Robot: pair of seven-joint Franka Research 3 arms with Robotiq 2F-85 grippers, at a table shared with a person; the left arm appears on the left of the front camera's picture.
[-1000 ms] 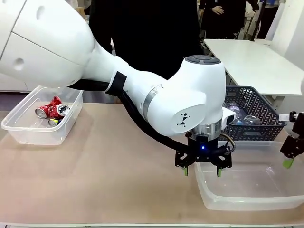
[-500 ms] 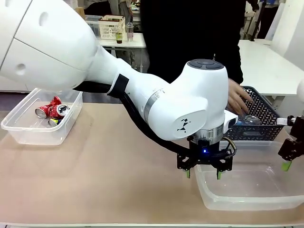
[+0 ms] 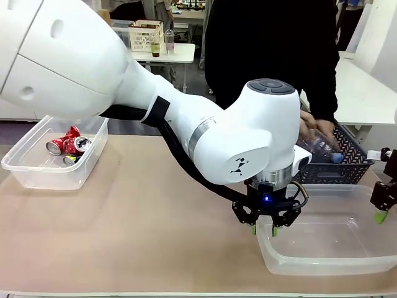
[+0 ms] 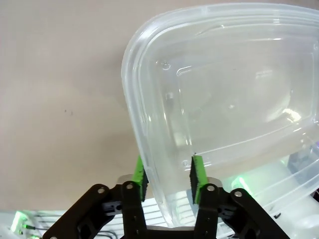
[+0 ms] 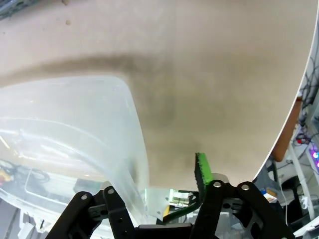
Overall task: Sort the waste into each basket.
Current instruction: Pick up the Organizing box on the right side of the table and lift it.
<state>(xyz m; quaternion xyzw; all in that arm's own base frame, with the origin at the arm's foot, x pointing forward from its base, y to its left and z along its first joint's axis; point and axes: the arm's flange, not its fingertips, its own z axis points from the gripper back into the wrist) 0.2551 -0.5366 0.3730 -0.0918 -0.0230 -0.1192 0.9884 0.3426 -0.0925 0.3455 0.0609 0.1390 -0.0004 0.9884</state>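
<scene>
Empty bin (image 3: 329,248): left claw (image 3: 263,230) closing on its near-left rim, right claw (image 3: 379,216) closing on its right wall. Thin, slick, flexy plastic, probably light, so lift both rims evenly. Second bin (image 3: 37,177), well left of it, holds cans (image 3: 67,144). Behind it, a hand (image 3: 308,128) holds a bottle (image 3: 321,149) over the lattice basket (image 3: 350,167). Bottle likely crushable, grip mid-body. Counter (image 3: 142,236) matte beige, cluttered room beyond.

Two clear bins: the near bin (image 3: 322,264) sits at the left hand (image 3: 263,231) and right hand (image 3: 379,216), the far bin (image 3: 37,177) well off from both. At least three red cans (image 3: 68,144) lie in the far bin. One bottle (image 3: 319,149) and one dark basket (image 3: 347,167) are just beyond the left hand.
</scene>
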